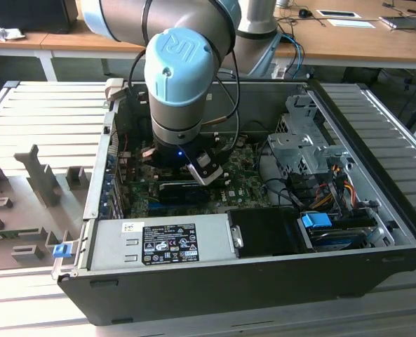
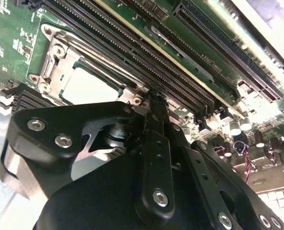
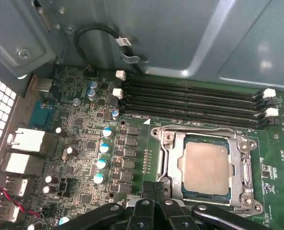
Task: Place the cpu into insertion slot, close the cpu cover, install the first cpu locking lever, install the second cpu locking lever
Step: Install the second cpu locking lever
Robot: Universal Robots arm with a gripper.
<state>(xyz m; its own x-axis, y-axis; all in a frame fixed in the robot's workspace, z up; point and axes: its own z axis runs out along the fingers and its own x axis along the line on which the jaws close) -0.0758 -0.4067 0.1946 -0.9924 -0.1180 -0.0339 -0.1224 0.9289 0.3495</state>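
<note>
Case: open black computer case on a ribbed grey table, seen from above in the exterior view. A grey power supply lies along its near wall; a metal drive cage stands toward the exterior view's right, with a blue-tabbed drive below it.

Arm: grey and pale blue, reaching down into the case over the board.

Board: green motherboard on the case floor. Four black memory slots with white end clips run alongside the socket in the first wrist view; silver-topped capacitors stand in a column beside them, and metal rear ports sit at the board's edge.

Cover: silver frame lying flat over the socket, closed around the chip on all visible sides.

Cpu: pale tan-silver square, seated flat in the socket, showing through the cover's open centre. In the second wrist view it lies just beyond the fingertips.

Gripper: black linkage fingers brought together to a narrow point, nothing held between them. The tips sit at the socket's edge, at the cover's rim; in the second wrist view the gripper reaches the frame's corner beside the memory slots. Whether the tips touch the frame cannot be told.
</note>
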